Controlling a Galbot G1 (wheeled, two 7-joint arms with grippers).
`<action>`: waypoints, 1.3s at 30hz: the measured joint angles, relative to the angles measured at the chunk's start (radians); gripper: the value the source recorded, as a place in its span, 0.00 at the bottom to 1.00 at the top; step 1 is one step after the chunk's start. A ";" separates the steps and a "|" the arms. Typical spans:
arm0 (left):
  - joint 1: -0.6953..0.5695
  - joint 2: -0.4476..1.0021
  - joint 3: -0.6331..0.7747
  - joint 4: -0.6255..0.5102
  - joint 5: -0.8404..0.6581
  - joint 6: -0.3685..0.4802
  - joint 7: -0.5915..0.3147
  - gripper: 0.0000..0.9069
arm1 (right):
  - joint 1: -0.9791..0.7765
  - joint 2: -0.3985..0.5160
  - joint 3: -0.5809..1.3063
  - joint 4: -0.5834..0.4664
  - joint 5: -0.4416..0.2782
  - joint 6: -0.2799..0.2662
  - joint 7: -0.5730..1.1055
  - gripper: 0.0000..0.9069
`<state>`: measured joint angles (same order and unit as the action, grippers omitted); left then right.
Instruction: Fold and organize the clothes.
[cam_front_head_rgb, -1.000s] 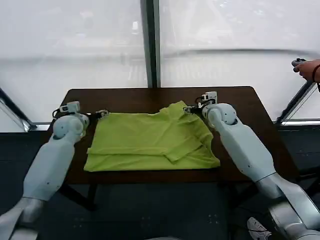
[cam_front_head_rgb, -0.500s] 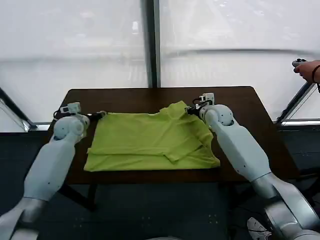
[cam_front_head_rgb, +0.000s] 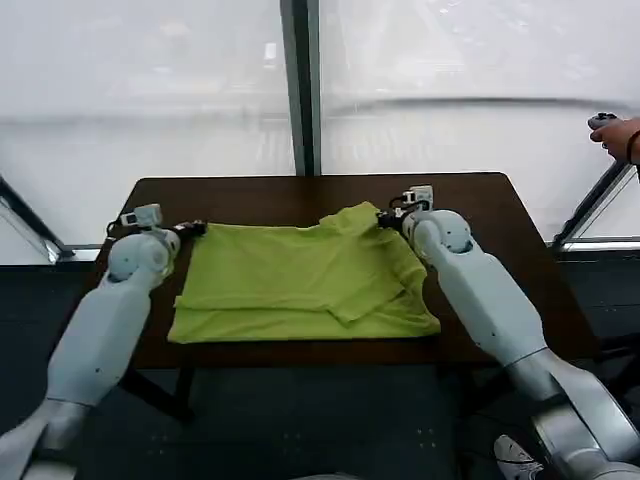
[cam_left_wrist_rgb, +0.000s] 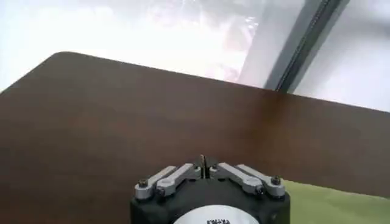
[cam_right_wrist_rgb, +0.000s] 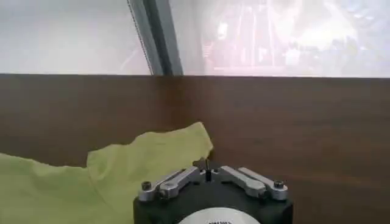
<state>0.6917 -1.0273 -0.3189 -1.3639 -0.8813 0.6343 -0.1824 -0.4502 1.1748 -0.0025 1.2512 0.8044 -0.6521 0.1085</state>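
We are counting one lime-green T-shirt (cam_front_head_rgb: 305, 275), lying on one dark brown table (cam_front_head_rgb: 250, 196). We are seeing two grippers, the left gripper (cam_front_head_rgb: 196, 228) and the right gripper (cam_front_head_rgb: 384, 220), and one person's hand (cam_front_head_rgb: 616, 135).

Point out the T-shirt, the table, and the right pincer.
T-shirt (cam_front_head_rgb: 300, 280), head view, middle of the folded green cloth.
Table (cam_front_head_rgb: 250, 197), head view, bare brown top beyond the shirt.
Right pincer (cam_front_head_rgb: 385, 219), head view, tips at the shirt's far corner.

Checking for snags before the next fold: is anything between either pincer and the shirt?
Nothing visible. The left pincer and right pincer sit at the T-shirt's far corners on the table.
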 joint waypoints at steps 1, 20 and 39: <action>0.003 0.003 -0.003 -0.006 -0.002 0.000 0.000 0.08 | -0.004 -0.004 0.002 0.006 0.005 0.004 -0.001 0.00; 0.001 -0.032 0.011 0.022 0.070 -0.022 0.020 0.97 | -0.025 -0.026 0.012 0.058 0.016 0.007 -0.002 0.00; 0.001 -0.039 0.014 0.033 0.067 -0.028 0.024 0.11 | -0.018 -0.025 0.006 0.061 0.019 0.005 -0.002 0.00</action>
<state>0.6922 -1.0659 -0.3050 -1.3312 -0.8138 0.6065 -0.1584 -0.4680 1.1498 0.0030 1.3120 0.8231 -0.6471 0.1067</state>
